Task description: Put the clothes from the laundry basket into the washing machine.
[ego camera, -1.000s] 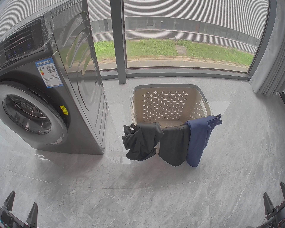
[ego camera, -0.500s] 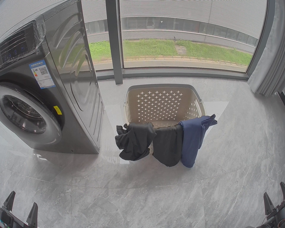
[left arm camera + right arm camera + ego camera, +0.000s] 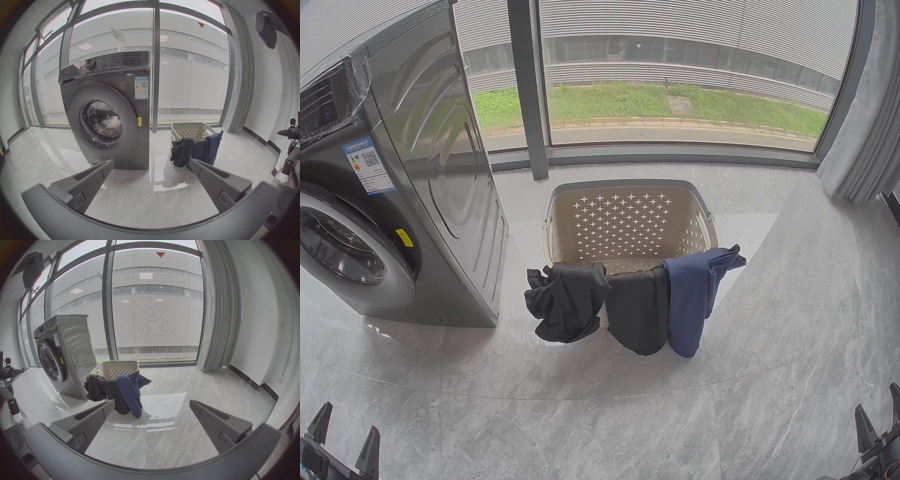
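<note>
1. Noted washing machine [image 3: 444,162] on the grey floor [image 3: 612,425], at the left of the head view. Round door [image 3: 101,123] apparently shut, though the latch is too small to confirm.
2. Logged laundry basket [image 3: 625,184], beige with star-shaped holes. Upright on the floor just beside the machine's side panel, with a strip of floor between them, and in front of the window [image 3: 675,75].
3. Recorded three clothes draped side by side over the basket's near rim, hanging down its outer wall.
   - Black garment [image 3: 565,303] bunched at the corner nearest the machine.
   - Dark grey garment [image 3: 637,315] in the middle, touching both neighbours.
   - Blue garment [image 3: 687,300] at the corner away from the machine, overlapping the grey one's edge, with one flap folded over that corner.
4. Found left gripper [image 3: 348,422] low at the near left edge of the head view, over bare floor. Fingers spread apart with nothing between them. Well apart from basket and machine. Machine front and basket both visible beyond the fingers in the left wrist view [image 3: 150,162].
5. Found right gripper [image 3: 876,400] low at the near right edge, likewise over bare floor. Fingers apart and holding nothing, well apart from the basket. Basket and hanging clothes visible beyond the fingers in the right wrist view [image 3: 150,402].
6. Noted pale curtain [image 3: 862,144] hanging at the right end of the window.
</note>
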Robot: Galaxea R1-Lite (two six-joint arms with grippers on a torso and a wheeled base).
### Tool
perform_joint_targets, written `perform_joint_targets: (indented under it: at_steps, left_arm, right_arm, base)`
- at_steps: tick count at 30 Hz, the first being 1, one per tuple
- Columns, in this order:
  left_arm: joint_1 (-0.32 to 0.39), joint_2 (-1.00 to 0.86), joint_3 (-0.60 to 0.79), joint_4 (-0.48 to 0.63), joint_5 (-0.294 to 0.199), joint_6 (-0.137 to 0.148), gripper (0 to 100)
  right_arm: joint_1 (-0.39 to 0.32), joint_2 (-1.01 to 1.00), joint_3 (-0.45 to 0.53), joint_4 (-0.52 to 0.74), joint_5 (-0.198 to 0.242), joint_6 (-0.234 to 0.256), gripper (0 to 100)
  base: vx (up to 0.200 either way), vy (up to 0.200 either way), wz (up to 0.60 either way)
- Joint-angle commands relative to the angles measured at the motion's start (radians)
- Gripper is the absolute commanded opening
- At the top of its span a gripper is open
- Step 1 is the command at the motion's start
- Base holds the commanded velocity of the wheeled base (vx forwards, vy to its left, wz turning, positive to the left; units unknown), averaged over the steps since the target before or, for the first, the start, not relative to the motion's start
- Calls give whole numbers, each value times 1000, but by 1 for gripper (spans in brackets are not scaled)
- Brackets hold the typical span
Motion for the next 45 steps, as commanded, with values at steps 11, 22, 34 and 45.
perform_joint_targets:
  at_steps: [11,22,34,45]
  left_arm:
    - [0,-17,18,0,1,-1,100]
    - [0,-17,18,1,1,-1,100]
    - [0,-17,18,0,1,-1,100]
    - [0,-17,18,0,1,-1,100]
  right_arm:
    - [1,-13,18,0,0,0,100]
    - [1,-13,18,0,0,0,100]
    - [1,-13,18,0,0,0,100]
    - [1,-13,18,0,0,0,100]
  base:
    - [200,0,0]
    - [73,0,0]
    - [0,-117,0]
    - [0,-91,0]
